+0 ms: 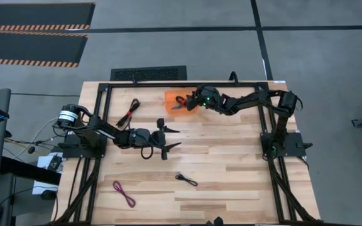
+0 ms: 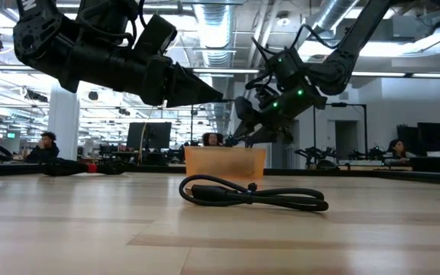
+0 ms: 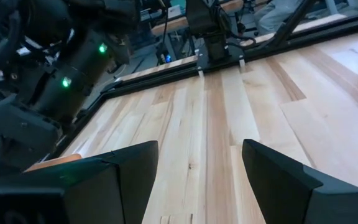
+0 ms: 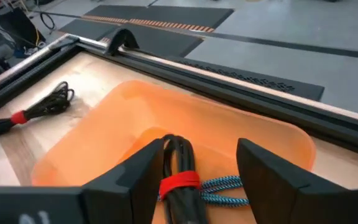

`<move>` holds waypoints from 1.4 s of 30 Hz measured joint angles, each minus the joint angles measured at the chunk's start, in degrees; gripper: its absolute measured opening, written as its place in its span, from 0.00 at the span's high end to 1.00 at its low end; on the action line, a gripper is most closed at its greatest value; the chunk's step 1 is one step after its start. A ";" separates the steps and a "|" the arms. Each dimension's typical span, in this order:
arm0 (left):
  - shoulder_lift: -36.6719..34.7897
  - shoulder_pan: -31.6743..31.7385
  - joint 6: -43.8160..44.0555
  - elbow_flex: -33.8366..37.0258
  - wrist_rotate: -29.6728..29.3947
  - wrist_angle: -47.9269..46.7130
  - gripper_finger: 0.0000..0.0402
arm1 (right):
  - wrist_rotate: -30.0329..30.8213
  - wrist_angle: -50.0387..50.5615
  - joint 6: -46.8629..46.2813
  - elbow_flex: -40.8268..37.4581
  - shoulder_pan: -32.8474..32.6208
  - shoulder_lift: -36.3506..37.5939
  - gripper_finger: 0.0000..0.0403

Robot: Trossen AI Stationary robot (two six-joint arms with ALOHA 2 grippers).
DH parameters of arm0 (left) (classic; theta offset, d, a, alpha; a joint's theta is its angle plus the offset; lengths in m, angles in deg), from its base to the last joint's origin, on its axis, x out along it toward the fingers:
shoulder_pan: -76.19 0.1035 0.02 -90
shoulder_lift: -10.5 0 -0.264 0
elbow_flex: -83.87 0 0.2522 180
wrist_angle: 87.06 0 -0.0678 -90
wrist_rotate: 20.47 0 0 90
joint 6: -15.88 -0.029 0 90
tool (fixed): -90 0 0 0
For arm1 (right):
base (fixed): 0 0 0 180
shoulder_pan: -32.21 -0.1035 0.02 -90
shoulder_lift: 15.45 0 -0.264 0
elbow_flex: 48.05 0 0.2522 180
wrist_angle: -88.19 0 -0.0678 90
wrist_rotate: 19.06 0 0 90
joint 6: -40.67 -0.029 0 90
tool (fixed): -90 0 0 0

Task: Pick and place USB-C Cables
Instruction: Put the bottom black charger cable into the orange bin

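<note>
I am holding the right tool (image 4: 197, 180) over the orange tray (image 4: 135, 118) at the desk's (image 1: 231, 169) far edge, fingers spread, a red-and-black cable (image 4: 179, 180) lying in the tray below them. The left tool (image 1: 168, 139) is waiting mid-desk, released.

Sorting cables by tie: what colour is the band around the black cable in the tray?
Red band on the black cable, clearest in the right wrist view.

left pincer (image 1: 170, 138): fingers spread, mid-table, arm raised | right pincer (image 1: 180, 103): fingers apart, arm stretched across far edge
</note>
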 joint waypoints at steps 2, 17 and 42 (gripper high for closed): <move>0.00 0.00 -0.18 0.00 0.00 -0.25 0.44 | 2.22 1.46 0.18 0.00 -1.32 1.45 0.42; 0.00 -0.04 -0.36 0.00 -0.02 -3.08 0.44 | 21.47 26.77 -2.74 -0.02 -19.57 15.09 0.51; 0.00 -1.70 6.94 -0.02 -0.21 -7.07 0.44 | 34.30 26.86 -3.41 -0.04 -41.06 14.72 0.51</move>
